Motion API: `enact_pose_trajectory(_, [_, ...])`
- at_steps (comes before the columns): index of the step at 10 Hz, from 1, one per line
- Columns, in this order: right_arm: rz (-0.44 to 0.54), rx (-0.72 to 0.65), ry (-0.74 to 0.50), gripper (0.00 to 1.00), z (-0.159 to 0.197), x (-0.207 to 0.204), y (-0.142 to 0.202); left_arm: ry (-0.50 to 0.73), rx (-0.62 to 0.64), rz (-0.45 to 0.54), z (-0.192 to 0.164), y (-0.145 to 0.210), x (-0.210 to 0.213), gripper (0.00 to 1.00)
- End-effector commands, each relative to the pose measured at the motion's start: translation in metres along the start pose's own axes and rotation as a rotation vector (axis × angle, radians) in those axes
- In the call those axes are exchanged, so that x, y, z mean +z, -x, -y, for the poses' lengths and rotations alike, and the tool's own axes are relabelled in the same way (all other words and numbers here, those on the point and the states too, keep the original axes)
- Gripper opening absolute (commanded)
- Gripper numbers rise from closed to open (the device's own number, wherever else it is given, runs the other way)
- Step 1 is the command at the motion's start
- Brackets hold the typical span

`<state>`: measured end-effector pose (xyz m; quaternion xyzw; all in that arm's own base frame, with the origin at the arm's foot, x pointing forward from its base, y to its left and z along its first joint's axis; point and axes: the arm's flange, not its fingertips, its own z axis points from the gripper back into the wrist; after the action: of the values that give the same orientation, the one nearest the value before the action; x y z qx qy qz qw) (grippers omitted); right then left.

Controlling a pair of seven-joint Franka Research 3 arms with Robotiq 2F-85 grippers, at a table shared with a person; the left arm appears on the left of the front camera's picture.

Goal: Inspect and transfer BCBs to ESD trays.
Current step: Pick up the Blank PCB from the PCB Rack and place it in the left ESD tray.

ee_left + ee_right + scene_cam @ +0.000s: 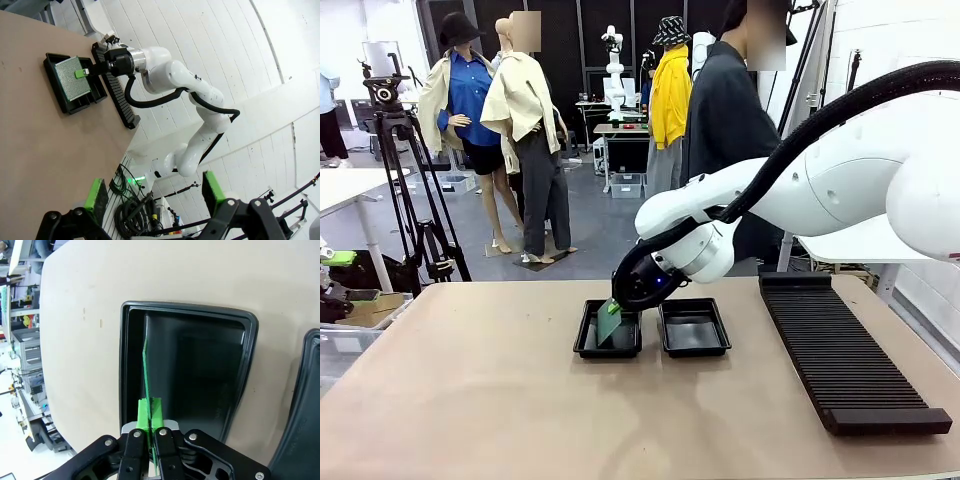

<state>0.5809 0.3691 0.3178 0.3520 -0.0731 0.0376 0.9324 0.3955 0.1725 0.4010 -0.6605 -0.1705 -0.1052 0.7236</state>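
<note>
My right gripper (617, 304) is shut on the top edge of a green BCB (609, 324). The board hangs tilted, its lower edge down inside the left ESD tray (586, 346). In the right wrist view the BCB (146, 375) shows edge-on between the shut fingers (143, 415), close to one long wall of that tray (185, 308). The second ESD tray (693, 349) lies just to the right with nothing in it. My left gripper (154, 192) is open and bare, high off the table. From there I see the BCB (70, 77) over its tray (51, 80).
A long black ribbed rack (845, 360) lies along the table's right side. A person in a dark jacket (723, 115) stands at the far edge behind the trays. The near half of the tan table (470, 400) is bare.
</note>
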Motion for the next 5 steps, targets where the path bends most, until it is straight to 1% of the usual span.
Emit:
enact_pose_trajectory(1, [0.003,0.003,0.001,0.0,-0.0017,0.0026,0.0007,-0.008,-0.004,0.0,0.0019,0.0012,0.0004,1.0])
enact_pose_trajectory(5, [0.003,0.003,0.001,0.0,-0.0017,0.0026,0.0007,-0.008,-0.004,0.0,0.0019,0.0012,0.0004,1.0])
